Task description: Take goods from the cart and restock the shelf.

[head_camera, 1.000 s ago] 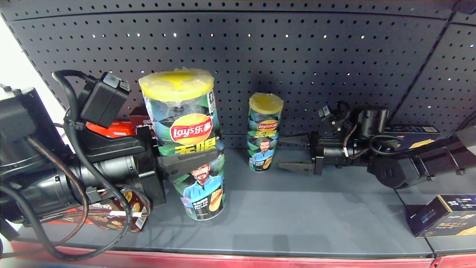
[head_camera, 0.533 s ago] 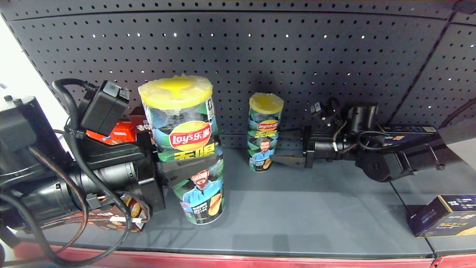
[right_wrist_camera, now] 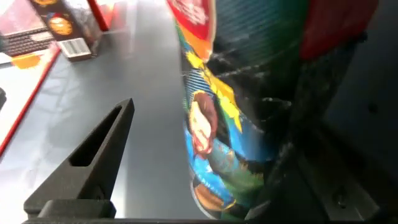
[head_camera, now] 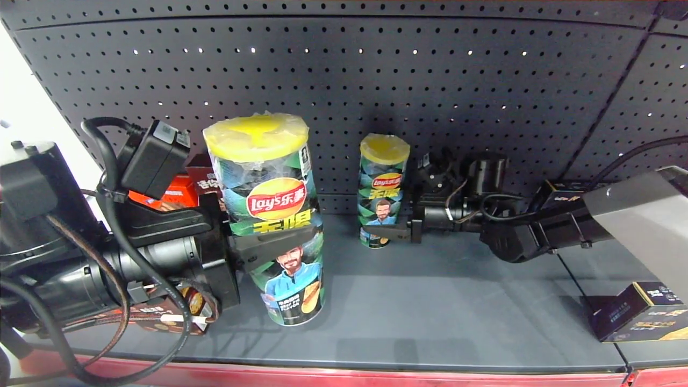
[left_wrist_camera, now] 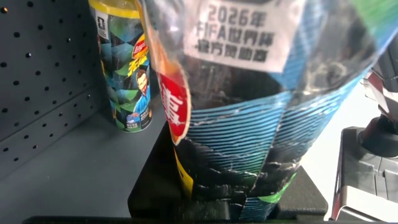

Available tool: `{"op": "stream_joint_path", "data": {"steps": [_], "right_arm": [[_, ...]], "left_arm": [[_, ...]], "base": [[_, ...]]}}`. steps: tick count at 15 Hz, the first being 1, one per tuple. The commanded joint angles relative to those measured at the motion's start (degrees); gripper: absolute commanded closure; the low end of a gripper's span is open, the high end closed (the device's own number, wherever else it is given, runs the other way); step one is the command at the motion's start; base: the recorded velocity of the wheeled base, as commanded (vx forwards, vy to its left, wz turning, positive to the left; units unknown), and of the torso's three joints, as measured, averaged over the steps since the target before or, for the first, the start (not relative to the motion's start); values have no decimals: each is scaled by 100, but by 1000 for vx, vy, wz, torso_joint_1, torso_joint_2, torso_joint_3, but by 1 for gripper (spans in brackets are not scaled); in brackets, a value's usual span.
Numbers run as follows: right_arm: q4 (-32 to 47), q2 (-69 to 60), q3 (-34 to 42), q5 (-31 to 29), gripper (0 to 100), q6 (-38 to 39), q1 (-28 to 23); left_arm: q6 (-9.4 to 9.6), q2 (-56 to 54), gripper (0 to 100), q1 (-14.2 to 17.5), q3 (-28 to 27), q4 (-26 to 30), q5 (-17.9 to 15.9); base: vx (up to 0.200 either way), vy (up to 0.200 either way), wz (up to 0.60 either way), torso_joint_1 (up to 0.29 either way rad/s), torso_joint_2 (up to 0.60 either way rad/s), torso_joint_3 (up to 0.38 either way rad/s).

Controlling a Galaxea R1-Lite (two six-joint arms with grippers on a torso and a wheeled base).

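Observation:
A tall chip can [head_camera: 266,215] with a yellow lid is held above the front left of the grey shelf [head_camera: 430,312]. My left gripper [head_camera: 269,234] is shut on its middle, and its wrapped body [left_wrist_camera: 249,124] looms close in the left wrist view. A second, identical can [head_camera: 382,188] stands upright against the back wall, also visible as can [left_wrist_camera: 127,68]. My right gripper [head_camera: 376,220] is open and straddles this can low down. That can [right_wrist_camera: 242,124] sits between the fingers, with a gap to one finger [right_wrist_camera: 87,168] and the other finger close against it.
The black pegboard wall [head_camera: 376,80] closes the back. Red boxes [head_camera: 166,191] and a snack box [head_camera: 177,314] sit behind and under my left arm. Dark blue boxes [head_camera: 639,309] lie at the right. A red strip [head_camera: 322,376] runs along the shelf's front edge.
My right gripper has slid left along the shelf until its open fingers straddle the far can. The left gripper has sunk a little with its can.

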Motion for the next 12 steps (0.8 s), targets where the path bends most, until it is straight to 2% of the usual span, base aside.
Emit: {"op": "stream_joint_path", "data": {"steps": [1,4,5,11,12], "right_arm": [[-16,231,-214,-95,0,62,136],[-25,372,-425,-279,0,167,162],[-34,381,-443,-253,100,167,162],[-42,126,-206,-306,100,159,127],[-104,3,-47,-315,100,159,127]], "left_arm": [[-8,-7,100,7,25,4,12],[-8,-25,100,7,60,4,21],[-8,-25,100,7,95,4,21],[-8,-43,100,33,157,-5,21],[10,-51,100,165,219,-23,3]], "base": [[0,0,0,0,0,0],[0,0,0,0,0,0],[0,0,0,0,0,0],[0,0,0,0,0,0],[0,0,0,0,0,0]]}}
